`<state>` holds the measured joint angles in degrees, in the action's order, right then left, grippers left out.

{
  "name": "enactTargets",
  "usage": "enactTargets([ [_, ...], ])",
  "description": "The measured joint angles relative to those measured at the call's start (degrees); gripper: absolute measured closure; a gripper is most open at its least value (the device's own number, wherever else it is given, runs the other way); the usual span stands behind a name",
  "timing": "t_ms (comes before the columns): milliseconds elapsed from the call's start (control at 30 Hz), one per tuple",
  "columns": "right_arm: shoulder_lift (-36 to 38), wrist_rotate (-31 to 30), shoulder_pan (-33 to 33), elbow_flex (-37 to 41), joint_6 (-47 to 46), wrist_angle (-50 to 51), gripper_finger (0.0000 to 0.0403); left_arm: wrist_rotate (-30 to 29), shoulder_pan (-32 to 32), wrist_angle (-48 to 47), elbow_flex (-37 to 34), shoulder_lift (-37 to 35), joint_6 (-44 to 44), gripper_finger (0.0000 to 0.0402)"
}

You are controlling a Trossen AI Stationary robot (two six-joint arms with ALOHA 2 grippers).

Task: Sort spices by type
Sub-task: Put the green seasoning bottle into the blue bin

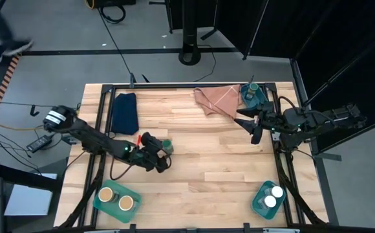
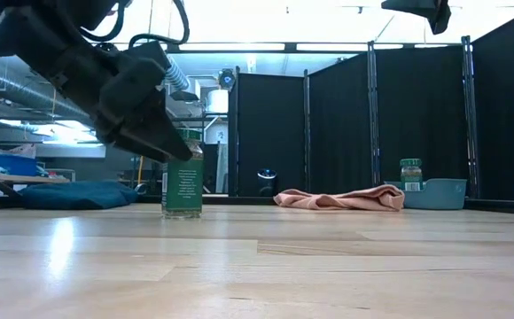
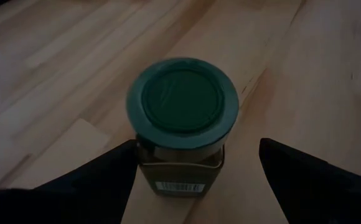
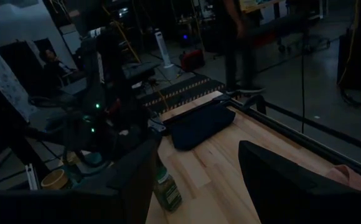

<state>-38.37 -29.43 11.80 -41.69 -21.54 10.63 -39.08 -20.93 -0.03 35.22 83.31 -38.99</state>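
Your left pincer stands wide around a green-lidded spice jar, upright near the worktop's centre, apparently placed to grip it. Your right pincer, at two o'clock, hangs raised, narrow and empty, apparently waiting by the teal bin.

Navy cloth, pink cloth — three teal bins
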Motion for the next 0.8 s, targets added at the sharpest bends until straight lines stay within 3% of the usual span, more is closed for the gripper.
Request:
enactTargets([
  [400,0.0,0.0,0.0,0.0,0.0,0.0,0.0169,0.8,1.4,15.3,0.0,7.1,-0.3,0.0062],
  [633,-0.7,0.0,0.0,0.0,0.0,-0.3,0.0169,7.4,4.1,25.0,0.1,10.6,1.8,0.0062],
  [800,-5.5,1.6,0.0,0.0,0.5,-1.0,0.0169,10.4,5.1,25.5,1.7,10.9,4.1,0.0062],
])
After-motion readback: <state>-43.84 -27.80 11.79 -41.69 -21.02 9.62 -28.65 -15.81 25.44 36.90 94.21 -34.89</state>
